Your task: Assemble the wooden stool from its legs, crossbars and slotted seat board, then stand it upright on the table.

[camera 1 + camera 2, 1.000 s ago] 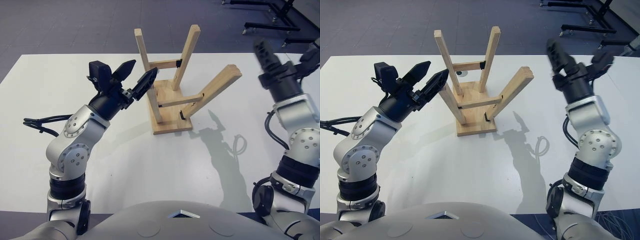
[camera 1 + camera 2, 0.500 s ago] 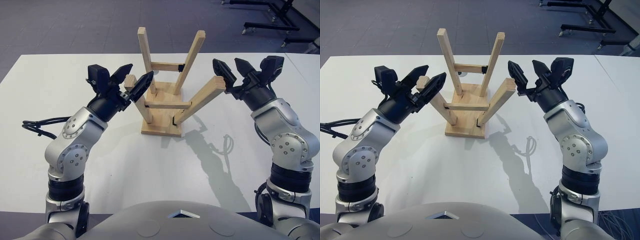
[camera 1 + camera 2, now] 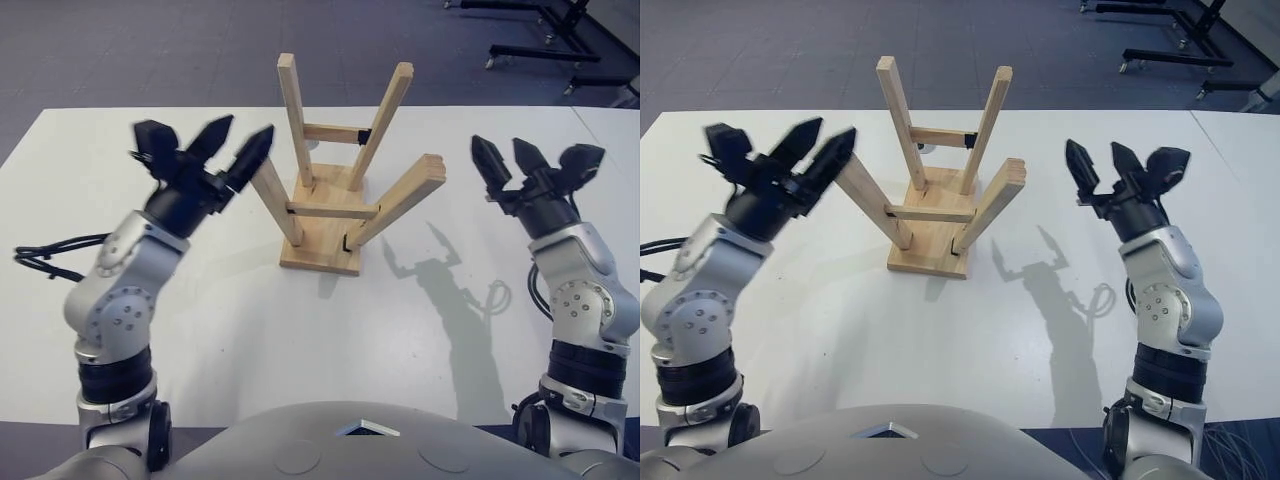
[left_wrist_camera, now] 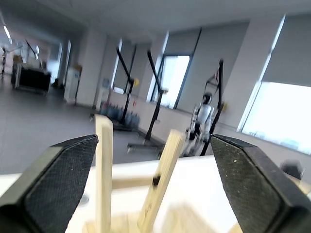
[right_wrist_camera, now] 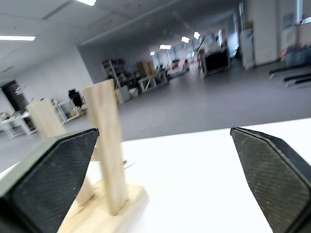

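Observation:
The wooden stool [image 3: 318, 254] rests upside down on the white table [image 3: 250, 330], seat board flat and legs pointing up and splaying outward. Crossbars [image 3: 330, 209] link the legs. My left gripper [image 3: 245, 135] hovers open just left of the nearest leg [image 3: 272, 195], apart from it. My right gripper [image 3: 500, 148] hangs open to the right of the stool, a short gap from the thick right leg [image 3: 400, 200]. In the left wrist view two legs [image 4: 103, 174] rise beyond the open fingers [image 4: 53, 194]. Two legs stand at the left in the right wrist view.
A black cable [image 3: 45, 255] loops off my left arm over the table's left side. Black wheeled stands [image 3: 545, 50] sit on the grey floor beyond the far edge. Bare tabletop surrounds the stool.
Both grippers have drawn back from the stool, the left one leftward and the right one rightward. The stool slid a little left a second ago and has stayed put since.

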{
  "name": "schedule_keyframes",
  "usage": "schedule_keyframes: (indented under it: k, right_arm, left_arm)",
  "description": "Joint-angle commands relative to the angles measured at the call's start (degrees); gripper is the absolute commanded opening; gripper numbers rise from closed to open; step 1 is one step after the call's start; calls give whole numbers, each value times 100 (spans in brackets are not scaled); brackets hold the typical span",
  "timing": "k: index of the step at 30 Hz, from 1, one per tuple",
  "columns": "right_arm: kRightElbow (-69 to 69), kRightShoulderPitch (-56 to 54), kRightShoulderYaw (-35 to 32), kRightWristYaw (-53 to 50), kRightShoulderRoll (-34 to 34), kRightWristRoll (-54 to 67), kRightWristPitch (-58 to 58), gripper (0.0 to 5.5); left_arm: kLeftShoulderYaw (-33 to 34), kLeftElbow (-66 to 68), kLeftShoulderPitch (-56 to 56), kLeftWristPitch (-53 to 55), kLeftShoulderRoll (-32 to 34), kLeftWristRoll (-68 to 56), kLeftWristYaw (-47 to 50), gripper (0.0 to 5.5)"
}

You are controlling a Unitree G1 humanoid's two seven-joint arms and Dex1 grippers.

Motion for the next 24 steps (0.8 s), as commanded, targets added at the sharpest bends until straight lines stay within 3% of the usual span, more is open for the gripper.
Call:
schedule_keyframes:
  k: [1,5,8,15,24]
  right_arm:
    - [226,340,-184,776,-90,176,-127,436]
    - [-158,661,-330,1676,-192,1224,502,358]
    - [-394,623,-229,2008,-314,1691,934,289]
    - [-276,36,152,2512,-503,2042,1538,162]
    - [-198,333,59,3291,-884,2189,1961,1]
  left_arm:
    - [772,355,-105,101,480,-837,-295,421]
    - [1352,1288,359,255,1264,-928,-1386,395]
    - [981,1850,704,238,1628,-316,-2138,335]
    - [71,2208,518,351,1351,27,-2851,230]
    - [179,2179,210,865,1177,-656,-2943,87]
